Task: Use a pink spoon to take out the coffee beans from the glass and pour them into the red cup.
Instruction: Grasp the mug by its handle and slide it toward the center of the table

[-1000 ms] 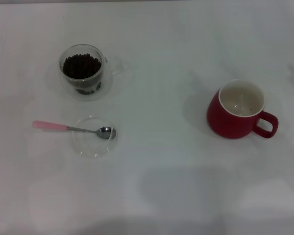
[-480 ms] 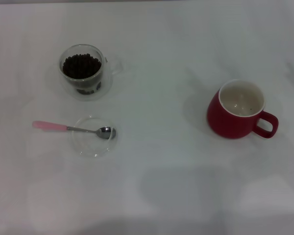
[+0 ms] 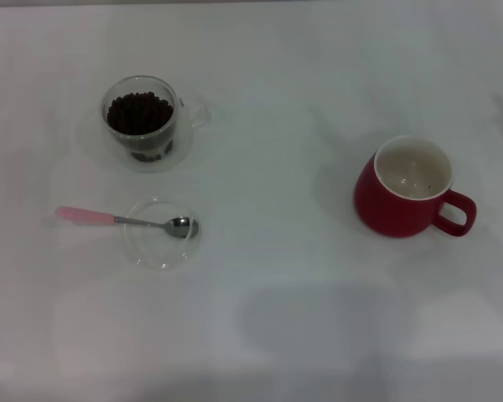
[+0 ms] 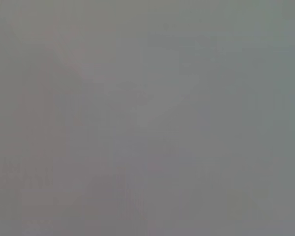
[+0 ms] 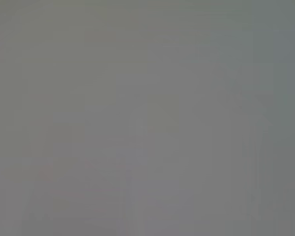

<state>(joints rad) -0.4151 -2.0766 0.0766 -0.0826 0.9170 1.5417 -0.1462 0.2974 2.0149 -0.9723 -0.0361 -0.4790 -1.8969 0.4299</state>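
In the head view the glass [image 3: 143, 124], a clear double-walled mug, stands at the far left and holds a heap of dark coffee beans [image 3: 138, 112]. The pink spoon [image 3: 126, 220] lies in front of it, its metal bowl resting in a shallow clear glass dish [image 3: 161, 247] and its pink handle pointing left over the rim. The red cup [image 3: 411, 188] stands at the right, cream-white inside, loop handle to the right, with a few dark specks inside. Neither gripper shows in the head view. Both wrist views show only plain grey.
The white table [image 3: 268, 318] carries a soft shadow near the front middle. Nothing else stands on it.
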